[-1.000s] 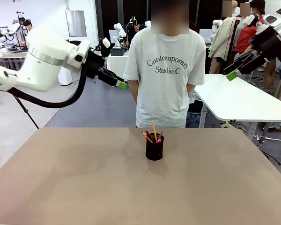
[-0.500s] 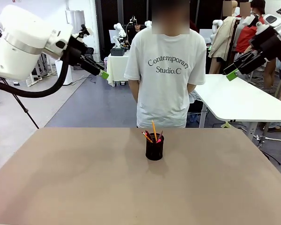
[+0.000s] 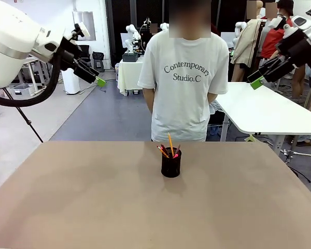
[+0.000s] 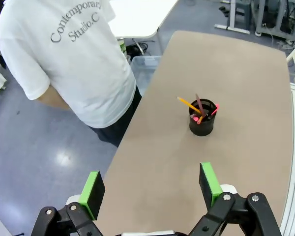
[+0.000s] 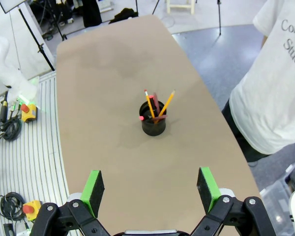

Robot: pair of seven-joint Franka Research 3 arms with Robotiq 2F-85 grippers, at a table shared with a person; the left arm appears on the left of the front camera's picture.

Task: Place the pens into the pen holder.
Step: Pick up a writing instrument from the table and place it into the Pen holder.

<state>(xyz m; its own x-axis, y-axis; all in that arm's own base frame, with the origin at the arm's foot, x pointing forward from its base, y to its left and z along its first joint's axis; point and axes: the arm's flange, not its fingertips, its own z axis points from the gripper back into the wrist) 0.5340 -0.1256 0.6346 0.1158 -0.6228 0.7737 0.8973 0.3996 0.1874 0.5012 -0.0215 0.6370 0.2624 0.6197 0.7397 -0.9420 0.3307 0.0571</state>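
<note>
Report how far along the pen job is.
Done: the pens stand in the pen holder on the table. In hand: nothing; the left gripper and right gripper hang open and empty, raised above the table. Left: no loose pen visible.

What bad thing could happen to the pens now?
The pens stand loosely in the pen holder and lean over its rim, so a knock could tip the light cup. It stands near the table's far side, close to the person. Both grippers are raised, open and empty, so little threatens it.
</note>
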